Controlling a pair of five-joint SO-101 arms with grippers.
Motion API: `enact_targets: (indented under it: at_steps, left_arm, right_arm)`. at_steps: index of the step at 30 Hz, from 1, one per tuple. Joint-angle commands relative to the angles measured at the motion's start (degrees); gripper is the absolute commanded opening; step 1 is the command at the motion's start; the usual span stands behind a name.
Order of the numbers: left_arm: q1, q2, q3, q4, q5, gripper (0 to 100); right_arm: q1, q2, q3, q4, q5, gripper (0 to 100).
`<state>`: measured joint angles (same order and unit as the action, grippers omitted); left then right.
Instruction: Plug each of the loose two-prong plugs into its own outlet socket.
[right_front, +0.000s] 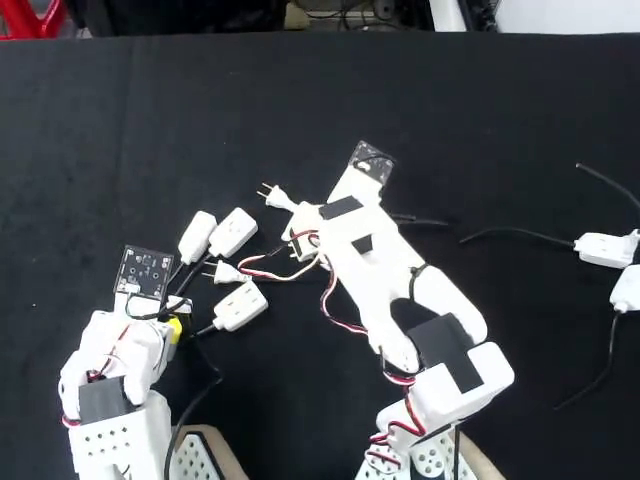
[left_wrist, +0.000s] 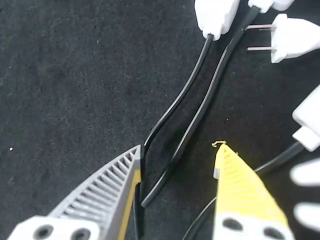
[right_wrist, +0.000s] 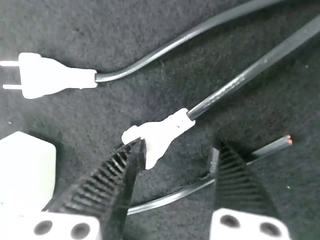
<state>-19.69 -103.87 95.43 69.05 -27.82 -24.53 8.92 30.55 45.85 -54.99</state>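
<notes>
Right tool (right_wrist: 178, 145) open; plug (right_front: 278, 198) prongs point far-left.

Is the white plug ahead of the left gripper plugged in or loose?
Loose: the plug lies on the table with both prongs bare.

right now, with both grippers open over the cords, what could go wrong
Left gripper straddles two black cords, not a plug: closing could pinch and drag both. At the right gripper, the white plug sits against one finger, off centre, so closing may twist or flick it away.
</notes>
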Motion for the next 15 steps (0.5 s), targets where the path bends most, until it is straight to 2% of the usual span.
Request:
enact_targets:
  at_steps: [1, 15]
  left_arm:
    - [-0.4, -0.4, -0.2, -1.4, -0.3, 24]
    - [-0.3, -0.4, -0.2, -1.4, -0.4, 24]
  right_arm:
    - [0.0, 2.6, -0.1, -3.3, 0.1, 19.7]
    - [0.1, 7.1, -4.3, -4.5, 0.6, 19.8]
